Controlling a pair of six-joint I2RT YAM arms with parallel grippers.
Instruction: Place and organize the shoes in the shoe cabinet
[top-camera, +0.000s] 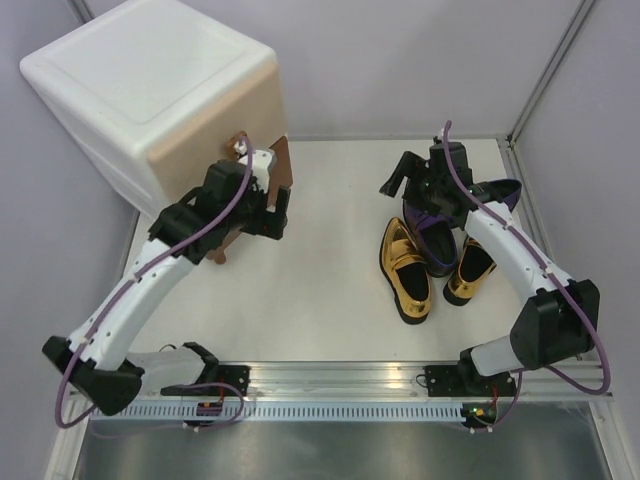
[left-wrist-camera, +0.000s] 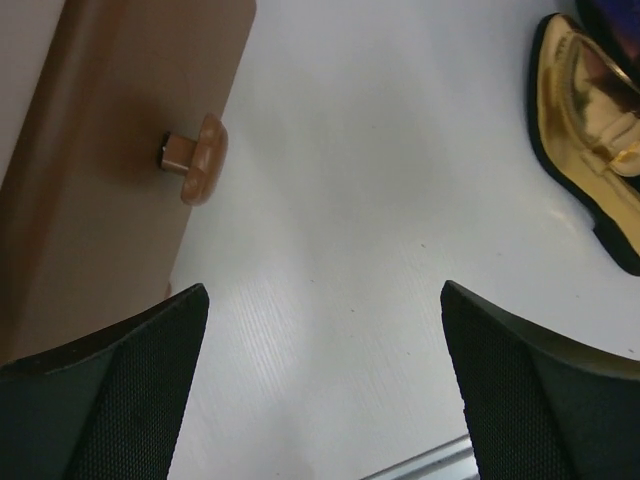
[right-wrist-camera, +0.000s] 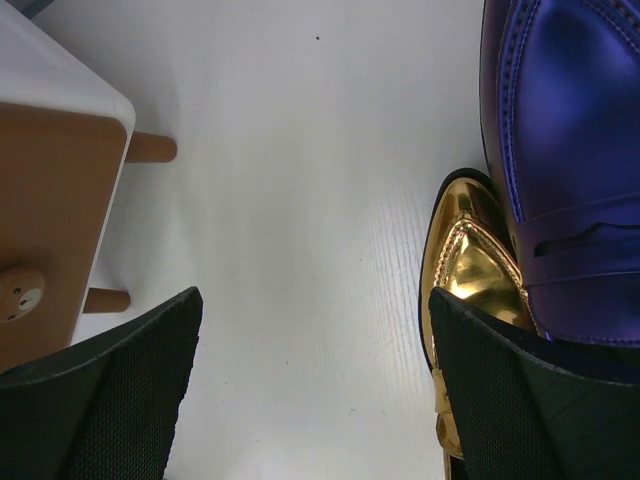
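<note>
While both arms hang over the white table (top-camera: 320, 310), neither one holds anything. The left gripper (left-wrist-camera: 322, 290) has its jaws spread wide, with bare tabletop showing between the two black fingers (left-wrist-camera: 120, 400). Ahead of it and to its left stands the brown drawer (left-wrist-camera: 100, 180) of the cabinet (top-camera: 150, 90). The drawer front is close to the left finger, and I cannot tell whether they touch. A rounded knob (left-wrist-camera: 203, 158) juts from that front toward the gap. Far ahead on the gripper's right lies a gold shoe (left-wrist-camera: 595, 130), well apart from the fingers.

The right gripper (right-wrist-camera: 315, 295) is also wide open and grips nothing. Just beside its right finger, partly hidden behind it, lies the toe of a gold shoe. A purple shoe (right-wrist-camera: 570, 150) lies ahead on the same side, overlapping the edge of that toe. Well off to this gripper's left is the cabinet's brown drawer, with its knob and two short feet (right-wrist-camera: 150, 148) beneath it.

Seen from above, all four shoes lie on the table outside the cabinet, grouped under the right arm and near its fingers. The second gold shoe (top-camera: 470, 272) lies near the first with a purple one between them, and the other purple shoe (top-camera: 505, 188) sits on the arm's outer side.
</note>
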